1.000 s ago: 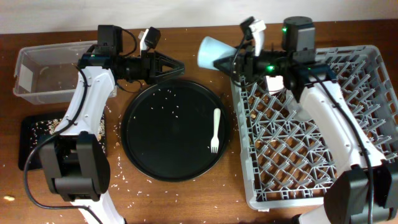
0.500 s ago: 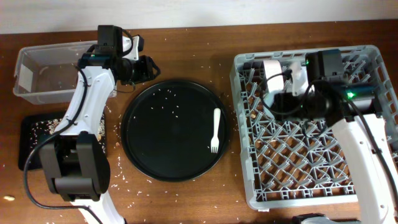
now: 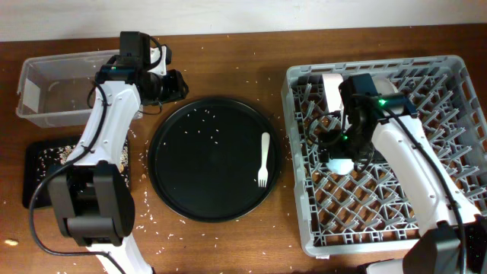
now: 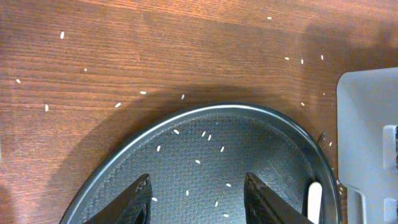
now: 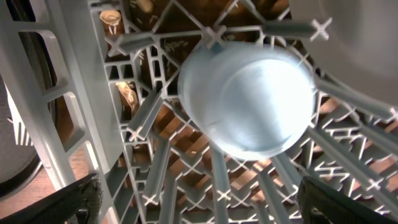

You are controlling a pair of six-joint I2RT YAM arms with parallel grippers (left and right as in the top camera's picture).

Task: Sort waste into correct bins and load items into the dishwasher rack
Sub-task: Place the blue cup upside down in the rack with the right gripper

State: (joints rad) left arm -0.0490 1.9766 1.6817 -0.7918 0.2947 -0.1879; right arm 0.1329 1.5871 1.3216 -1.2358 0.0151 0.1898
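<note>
Right gripper (image 5: 211, 202): jaws spread wide, holding nothing. Fingers (image 5: 78, 199) sit off to either side of the light-blue cup (image 5: 249, 99) and don't touch it. The cup sits in the dishwasher rack (image 5: 62, 81), closed base toward the wrist camera, resting on the lattice floor between pegs. Overhead puts it in the rack's left part, near the left wall and about mid-depth.

A white dish (image 3: 332, 85) stands on edge in the rack's far-left corner, just beyond the cup. Can't tell whether it's the plate or the bowl.

Left gripper (image 4: 199, 199): jaws open, nothing between them. It's well left of the rack, hovering over the far-left rim of the round black tray (image 4: 249, 143), which lies just left of the rack.

Rice grains (image 4: 199, 162) are scattered on that tray and on the table (image 4: 155, 50). The white fork (image 3: 264, 158) lies on the tray's rack-side edge, tines toward the robot.

The clear tub (image 3: 46, 95) and shallow black tray (image 3: 42, 164) are furthest left of the rack. The shallow tray has grains in it and is partly hidden by the left arm.
</note>
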